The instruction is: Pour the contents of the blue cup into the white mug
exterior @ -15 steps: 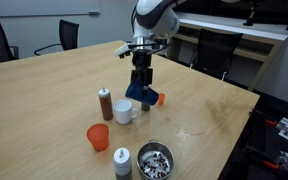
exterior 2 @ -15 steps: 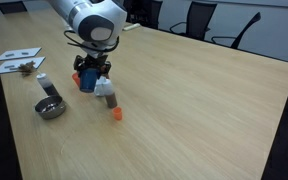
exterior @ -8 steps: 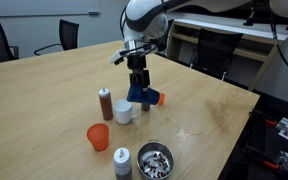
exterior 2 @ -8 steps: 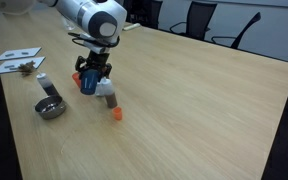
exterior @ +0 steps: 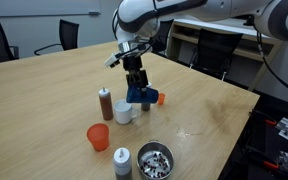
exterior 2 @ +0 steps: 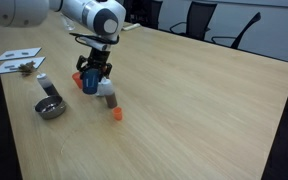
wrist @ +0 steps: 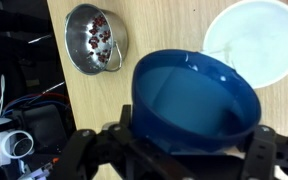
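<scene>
My gripper (wrist: 170, 152) is shut on the blue cup (wrist: 194, 98), its dark fingers (wrist: 76, 150) pressing the cup's wall from both sides. The cup's mouth faces the wrist camera; I cannot make out any contents inside. The white mug (wrist: 256, 38) stands on the table just past the cup's rim, its pale inside showing. In both exterior views the gripper (exterior: 136, 82) (exterior 2: 92, 72) holds the blue cup (exterior: 137, 95) (exterior 2: 89, 84) tilted and low, right beside the white mug (exterior: 124, 112) (exterior 2: 105, 91).
A brown shaker (exterior: 105, 103) stands by the mug. An orange-red cup (exterior: 98, 137), a white-capped shaker (exterior: 122, 161) and a steel bowl (exterior: 155, 158) (wrist: 96, 38) with small pieces sit nearer the table's edge. A small orange object (exterior: 160, 98) lies beside the blue cup.
The arm's upper links have swung left in an exterior view. The gripper with the blue cup has turned slightly, almost in place.
</scene>
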{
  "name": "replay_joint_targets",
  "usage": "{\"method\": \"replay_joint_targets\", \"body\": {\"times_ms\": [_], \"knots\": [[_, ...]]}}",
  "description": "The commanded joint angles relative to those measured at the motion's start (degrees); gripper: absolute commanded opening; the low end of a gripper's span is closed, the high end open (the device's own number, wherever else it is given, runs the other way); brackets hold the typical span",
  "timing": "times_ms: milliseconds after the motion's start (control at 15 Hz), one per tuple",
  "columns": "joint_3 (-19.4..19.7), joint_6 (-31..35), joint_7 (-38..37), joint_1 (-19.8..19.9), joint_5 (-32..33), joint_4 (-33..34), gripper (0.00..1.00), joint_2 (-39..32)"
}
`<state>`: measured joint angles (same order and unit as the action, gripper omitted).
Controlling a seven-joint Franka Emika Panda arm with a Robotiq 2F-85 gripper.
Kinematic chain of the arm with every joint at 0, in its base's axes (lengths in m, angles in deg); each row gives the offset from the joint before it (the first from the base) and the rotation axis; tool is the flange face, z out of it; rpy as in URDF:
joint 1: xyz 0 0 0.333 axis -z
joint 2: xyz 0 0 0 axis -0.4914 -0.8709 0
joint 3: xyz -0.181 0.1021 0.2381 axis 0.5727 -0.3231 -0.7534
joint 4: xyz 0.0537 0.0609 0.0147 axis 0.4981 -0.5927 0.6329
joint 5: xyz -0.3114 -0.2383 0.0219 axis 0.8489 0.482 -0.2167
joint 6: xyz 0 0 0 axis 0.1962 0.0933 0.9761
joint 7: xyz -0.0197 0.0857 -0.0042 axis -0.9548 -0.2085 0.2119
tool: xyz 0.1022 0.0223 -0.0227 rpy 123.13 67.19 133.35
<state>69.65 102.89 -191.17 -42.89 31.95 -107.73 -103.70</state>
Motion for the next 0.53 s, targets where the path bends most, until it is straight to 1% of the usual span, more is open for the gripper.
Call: {"method": "replay_joint_targets", "body": {"times_ms": [0,467], "knots": [[-0.1,-4.9,-0.9,-0.4,1.6,7.3,0.64,-3.6],[-0.2,-7.3,-1.0,-0.6,2.4,12.5,0.64,-6.0]]}}
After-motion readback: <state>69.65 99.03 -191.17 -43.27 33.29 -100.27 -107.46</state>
